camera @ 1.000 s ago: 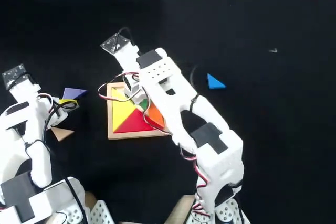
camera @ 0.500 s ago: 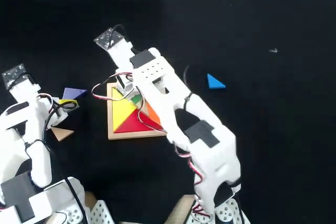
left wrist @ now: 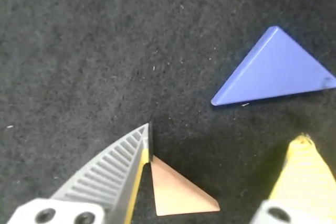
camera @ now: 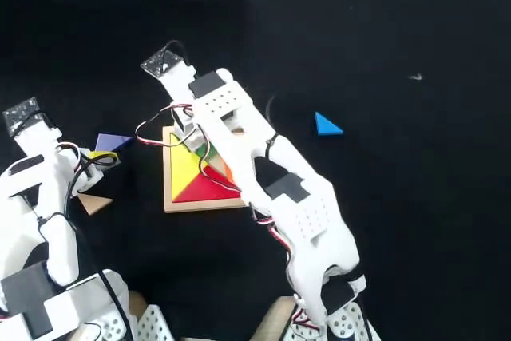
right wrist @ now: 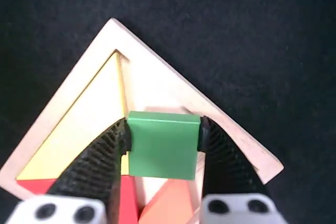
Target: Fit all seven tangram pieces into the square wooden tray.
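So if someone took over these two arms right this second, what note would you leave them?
Right gripper: shut on the green square, over the wooden tray.
Left gripper: open, above the cloth near the tan triangle and purple triangle.
Done: yellow triangle, red triangle and orange piece lie in the tray.
Left: seat the green square, then place tan, purple and the blue triangle lying off to the side.

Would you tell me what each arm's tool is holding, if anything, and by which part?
The right tool grips the green square tangram piece by two opposite edges; the left tool is open, holding nothing.
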Robot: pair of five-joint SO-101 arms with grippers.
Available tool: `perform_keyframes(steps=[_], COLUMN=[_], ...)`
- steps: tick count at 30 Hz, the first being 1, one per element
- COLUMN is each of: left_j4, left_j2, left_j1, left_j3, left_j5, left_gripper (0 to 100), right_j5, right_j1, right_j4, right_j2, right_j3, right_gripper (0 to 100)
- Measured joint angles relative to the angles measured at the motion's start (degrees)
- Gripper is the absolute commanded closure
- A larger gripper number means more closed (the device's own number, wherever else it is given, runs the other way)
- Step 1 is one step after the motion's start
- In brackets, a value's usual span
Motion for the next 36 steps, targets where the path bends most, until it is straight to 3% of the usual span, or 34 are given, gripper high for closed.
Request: perform_keyframes(steps=[5, 20, 25, 30, 36], left_j4=[0.0, 0.0, 0.0, 0.0, 0.0], left_j2=[0.0, 0.0, 0.0, 0.0, 0.0], left_j1=[0.0, 0.0, 0.0, 0.0, 0.0], left_j3=[0.0, 0.0, 0.0, 0.0, 0.0], left_j5=[0.0, 0.0, 0.0, 0.0, 0.0], left_gripper=[61, 61, 61, 61, 61], right_j5=[0.0, 0.0, 0.0, 0.3, 4.0], right_j1=[-0.3, -1.8, -1.8, -1.8, -1.8], right_j4=[0.7, 0.7, 0.7, 0.7, 3.4], right_j2=[0.4, 0.4, 0.4, 0.4, 0.4], right_j3=[-0.2, -0.2, -0.2, -0.2, -1.7], right_gripper=[83.8, 83.1, 73.4, 74.4, 83.2])
